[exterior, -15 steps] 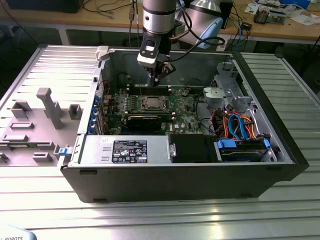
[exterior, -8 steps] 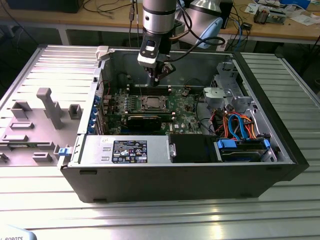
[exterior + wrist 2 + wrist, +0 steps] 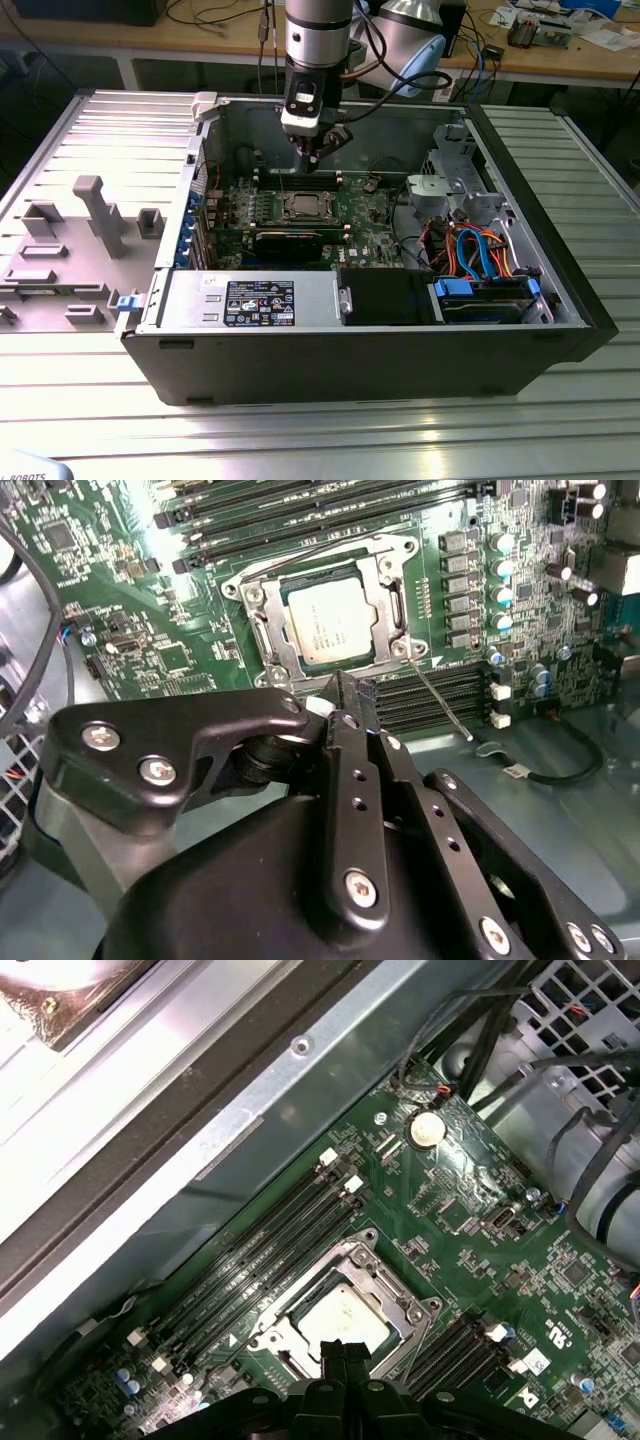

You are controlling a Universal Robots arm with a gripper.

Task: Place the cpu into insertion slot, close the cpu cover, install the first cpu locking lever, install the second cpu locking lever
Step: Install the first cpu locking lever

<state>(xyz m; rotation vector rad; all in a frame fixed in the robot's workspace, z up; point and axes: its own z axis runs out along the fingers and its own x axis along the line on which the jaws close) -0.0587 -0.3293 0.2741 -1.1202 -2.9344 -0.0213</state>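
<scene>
Green mobo — cpu near claw

Bright, even light falls from overhead in the exterior view, laying a pale sheen along the ribbed aluminium table, while the inside of the computer case sits in softer shade. In the first wrist view the case wall shines pale and the area past it burns out to white. In the second wrist view the cpu catches glare behind the dark gripper.
</scene>
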